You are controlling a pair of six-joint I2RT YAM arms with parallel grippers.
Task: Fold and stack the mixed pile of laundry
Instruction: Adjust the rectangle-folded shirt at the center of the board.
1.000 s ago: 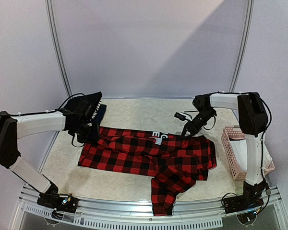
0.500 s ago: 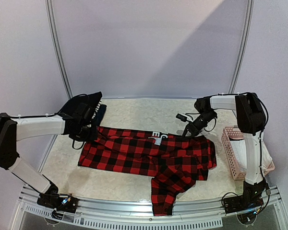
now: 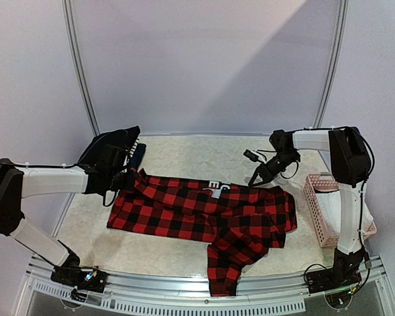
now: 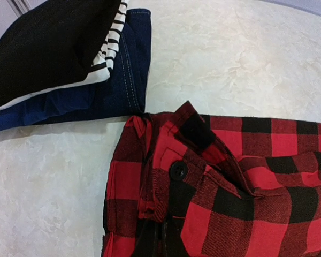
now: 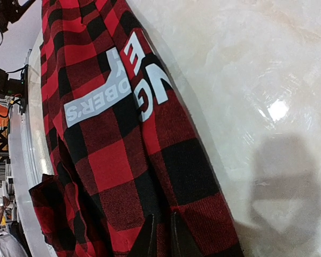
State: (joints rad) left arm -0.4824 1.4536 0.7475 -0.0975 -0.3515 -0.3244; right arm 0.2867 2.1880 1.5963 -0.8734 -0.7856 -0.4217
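**Two arms take the far edge of a shirt.** A red-and-black plaid flannel shirt [image 3: 204,210] lies spread across the middle of the desk [image 3: 197,151], one sleeve trailing over the near edge. The left hand [image 3: 122,179], closed tight, sits at the shirt's far left corner, where the cloth peaks as if pinched. The right hand [image 3: 257,179] clamps the far right edge. Holding both far corners at once looks like the set-up for drawing the garment flat or folding it toward the near side.

Only the overhead camera shows the whole layout, with the folded stack [image 3: 115,146] of dark clothes just beyond the left hand and the pink basket [image 3: 322,217] at the right. The left wrist camera adds a button [image 4: 177,170] at the gathered corner, along with its own fingers. The right wrist camera shows dark fingertips [image 5: 147,241] nipping the plaid, with white lettering [image 5: 123,80] beyond them.
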